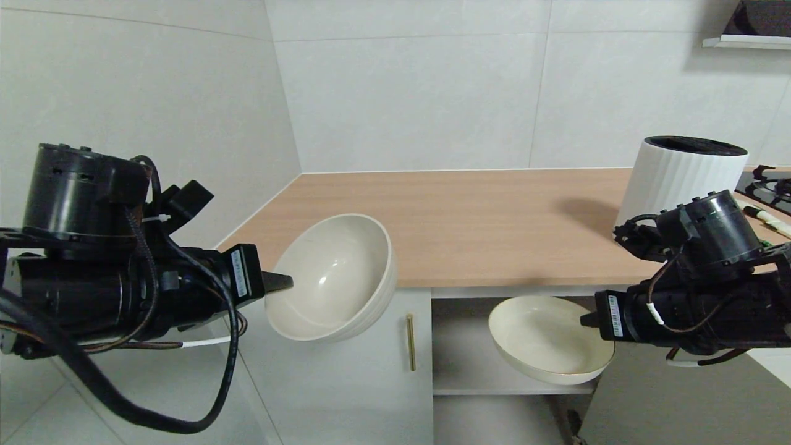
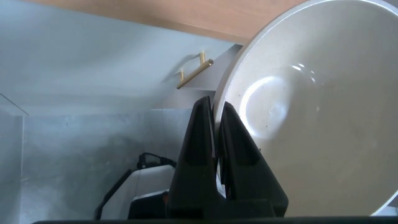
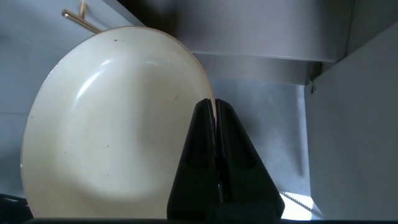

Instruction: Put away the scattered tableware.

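Bowl: The deep cream bowl (image 1: 334, 278) hangs in the air, tipped on its side. It is in front of the bench (image 1: 494, 216) edge.
Plate: The shallow cream plate (image 1: 547, 337) is in the air too, tilted. It is in front of the open cupboard shelf (image 1: 494, 388).
Left end effector: The left end effector (image 1: 285, 282) is clamped tight on the bowl's rim.
Right end effector: The right end effector (image 1: 583, 319) is pinching the plate's rim.
How they feel: Both look hard, smooth and shiny. I think they are slippery and would break if dropped. The bowl is likely the heavier one.
Where to hold: The thin rim is the best place. Held by one edge, a dish could swing or slip, so go slowly.
Bench: It is flat and wood-coloured. A tall white ribbed tub (image 1: 680, 179) stands near its right end.
Cupboard: The white door (image 1: 346, 383) with a gold handle (image 1: 410, 342) is shut. The shelf beside it is open.
Room: Pale wall tiles (image 1: 408, 86) meet in a corner behind the bench.
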Tool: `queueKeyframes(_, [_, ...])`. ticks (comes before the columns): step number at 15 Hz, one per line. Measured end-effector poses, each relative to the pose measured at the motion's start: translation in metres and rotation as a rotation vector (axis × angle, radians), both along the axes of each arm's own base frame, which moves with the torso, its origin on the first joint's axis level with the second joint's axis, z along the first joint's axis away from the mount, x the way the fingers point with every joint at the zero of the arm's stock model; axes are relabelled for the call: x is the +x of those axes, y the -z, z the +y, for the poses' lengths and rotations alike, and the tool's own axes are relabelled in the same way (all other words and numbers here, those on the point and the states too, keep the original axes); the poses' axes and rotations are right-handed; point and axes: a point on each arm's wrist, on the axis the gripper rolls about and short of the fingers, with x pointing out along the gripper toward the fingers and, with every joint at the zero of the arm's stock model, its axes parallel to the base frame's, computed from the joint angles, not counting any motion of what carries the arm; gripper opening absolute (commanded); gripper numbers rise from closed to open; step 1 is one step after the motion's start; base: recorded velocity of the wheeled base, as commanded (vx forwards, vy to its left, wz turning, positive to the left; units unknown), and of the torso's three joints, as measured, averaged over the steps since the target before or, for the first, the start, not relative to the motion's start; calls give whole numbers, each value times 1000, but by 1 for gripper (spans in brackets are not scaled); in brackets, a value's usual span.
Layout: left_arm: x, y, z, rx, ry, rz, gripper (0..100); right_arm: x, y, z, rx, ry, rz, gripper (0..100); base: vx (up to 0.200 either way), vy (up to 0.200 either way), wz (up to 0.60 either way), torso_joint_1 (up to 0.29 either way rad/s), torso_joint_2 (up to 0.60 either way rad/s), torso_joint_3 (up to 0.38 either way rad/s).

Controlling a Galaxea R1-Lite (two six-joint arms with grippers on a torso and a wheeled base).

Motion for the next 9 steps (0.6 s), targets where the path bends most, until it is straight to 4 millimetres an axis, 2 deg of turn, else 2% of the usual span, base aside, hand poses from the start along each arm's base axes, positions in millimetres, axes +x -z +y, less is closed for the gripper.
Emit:
queueKeyframes(4, [5,5,-2,7,-1,18,0,1,2,1,-4,0,6,0,0,0,0,-40,104,61])
queueKeyframes(9, [6,7,-2,10,-1,27,0,2,3,1,-7,1,11,0,0,0,0,-157,431,260])
